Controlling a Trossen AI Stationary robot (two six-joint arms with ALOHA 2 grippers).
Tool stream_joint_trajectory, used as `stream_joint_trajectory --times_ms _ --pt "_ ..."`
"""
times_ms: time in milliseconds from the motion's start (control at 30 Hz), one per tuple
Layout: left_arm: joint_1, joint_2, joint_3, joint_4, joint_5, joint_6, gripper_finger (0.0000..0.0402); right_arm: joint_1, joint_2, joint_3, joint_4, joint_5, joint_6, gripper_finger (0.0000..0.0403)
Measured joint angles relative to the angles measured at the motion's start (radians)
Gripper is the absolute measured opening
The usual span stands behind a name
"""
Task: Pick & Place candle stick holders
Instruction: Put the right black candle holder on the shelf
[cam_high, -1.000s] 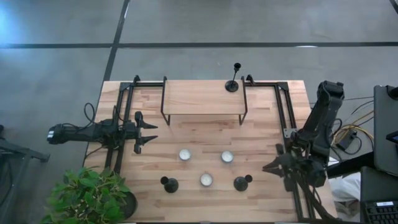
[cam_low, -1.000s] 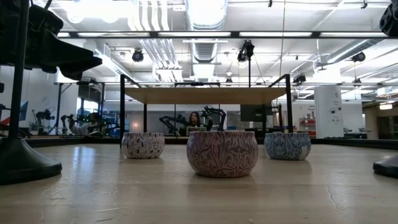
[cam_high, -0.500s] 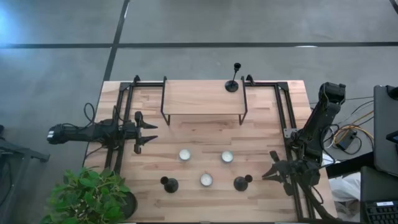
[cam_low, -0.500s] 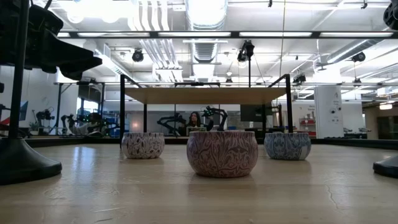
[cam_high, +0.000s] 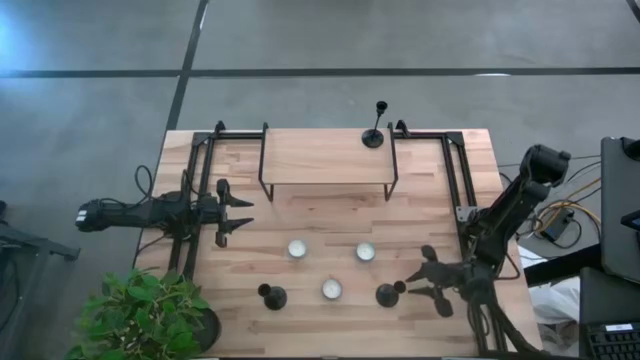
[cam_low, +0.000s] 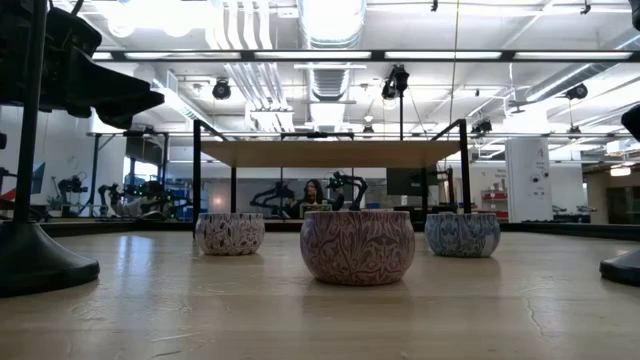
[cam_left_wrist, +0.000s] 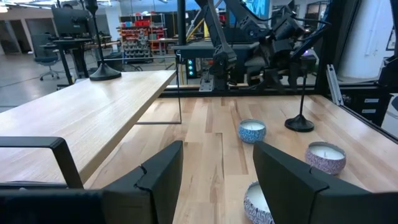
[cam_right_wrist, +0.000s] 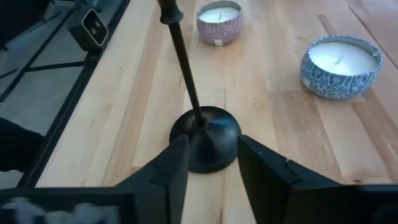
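Note:
Three black candle stick holders show in the high view. One (cam_high: 375, 136) stands on the wooden shelf at the far side. Two stand by their round bases near the front edge, one on the left (cam_high: 272, 296) and one on the right (cam_high: 388, 293). My right gripper (cam_high: 410, 283) is open and low, just right of the near-right holder. In the right wrist view its fingers (cam_right_wrist: 171, 168) stand on either side of the holder's base (cam_right_wrist: 205, 134); I see no touch. My left gripper (cam_high: 240, 213) waits open at the table's left side.
Three patterned tin candles (cam_high: 296, 248) (cam_high: 365, 252) (cam_high: 331, 290) sit between the two near holders. The raised wooden shelf (cam_high: 325, 157) on black legs spans the far middle. A potted plant (cam_high: 145, 315) stands at the near left corner. Black rails run along both table sides.
My right gripper has gone toward the table's left and near edges, down to the near-right candle stick holder, and its fingers now stand wider apart. The holders and candles have not moved.

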Motion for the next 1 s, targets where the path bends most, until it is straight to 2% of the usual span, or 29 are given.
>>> stream_joint_trajectory --times_ms 133,300,667,1000 --pt "0.0 0.0 0.0 0.0 0.0 0.0 0.0202 0.0 0.03 0.018 0.027 0.005 -0.003 0.0162" --pt "0.0 0.0 0.0 0.0 0.0 0.0 0.0202 -0.016 0.068 0.05 0.044 0.01 -0.026 0.0165" --pt "0.0 0.0 0.0 0.0 0.0 0.0 0.0202 -0.093 0.149 0.122 0.076 0.012 -0.111 0.0139" --pt "0.0 0.0 0.0 0.0 0.0 0.0 0.0202 -0.104 0.171 0.153 0.107 0.001 -0.135 0.0106"
